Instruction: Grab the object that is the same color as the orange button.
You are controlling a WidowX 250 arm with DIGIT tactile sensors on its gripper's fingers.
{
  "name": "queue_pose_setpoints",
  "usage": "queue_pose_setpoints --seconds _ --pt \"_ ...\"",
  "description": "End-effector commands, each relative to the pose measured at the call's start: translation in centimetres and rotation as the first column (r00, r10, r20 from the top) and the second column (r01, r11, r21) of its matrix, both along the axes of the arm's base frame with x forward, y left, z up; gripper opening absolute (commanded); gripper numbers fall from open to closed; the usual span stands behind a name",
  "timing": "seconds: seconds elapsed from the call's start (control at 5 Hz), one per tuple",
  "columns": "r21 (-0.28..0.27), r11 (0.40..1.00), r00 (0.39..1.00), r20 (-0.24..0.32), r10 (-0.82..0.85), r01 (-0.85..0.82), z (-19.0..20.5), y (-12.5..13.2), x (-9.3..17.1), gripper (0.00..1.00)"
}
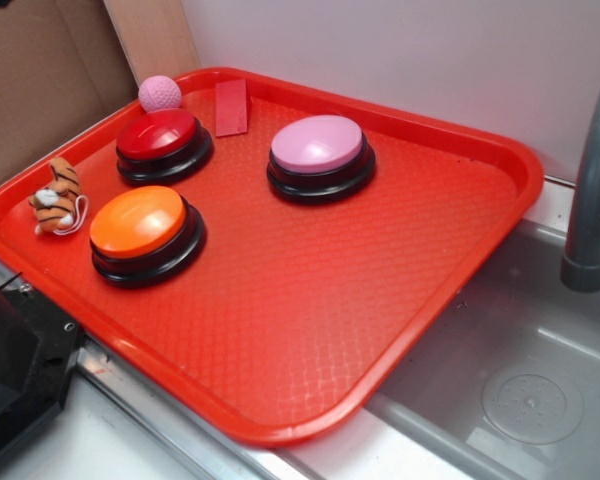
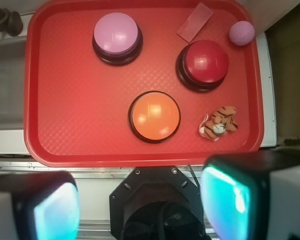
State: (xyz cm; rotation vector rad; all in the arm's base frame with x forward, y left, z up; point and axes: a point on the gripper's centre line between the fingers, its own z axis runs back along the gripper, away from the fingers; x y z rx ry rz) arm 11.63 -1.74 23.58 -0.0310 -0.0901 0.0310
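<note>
Plush tiger (image 2: 219, 123), jaws only in wrist view

You see a red tray (image 2: 65, 140) ahead of the claw. On it sit a red-domed button (image 2: 206, 62), a pink-domed button (image 2: 117, 35), a pink ball (image 2: 241, 33) and a red card (image 2: 195, 22).

- The tiger toy (image 1: 57, 197) (image 2: 219, 123), a small plush with orange fur, black stripes and a white face, lies on its side near the tray's edge.
- The orange button (image 1: 140, 224) (image 2: 154, 115), a glossy dome on a black base, sits just beside it, apart.
</note>
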Motion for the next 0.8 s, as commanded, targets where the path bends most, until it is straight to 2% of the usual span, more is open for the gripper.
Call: queue_pose_setpoints --seconds 0.0,0.2,0.6 --pt "0.000 1.000 1.000 0.000 0.000 0.000 0.0 0.0 0.0 1.00" --pt "-0.063 0.978 0.977 0.061 0.203 -0.200 -0.1 1.3 0.4 1.00" --pt "-0.077 0.830 0.823 0.110 0.558 -0.552 -4.6 5.8 1.4 1.00"
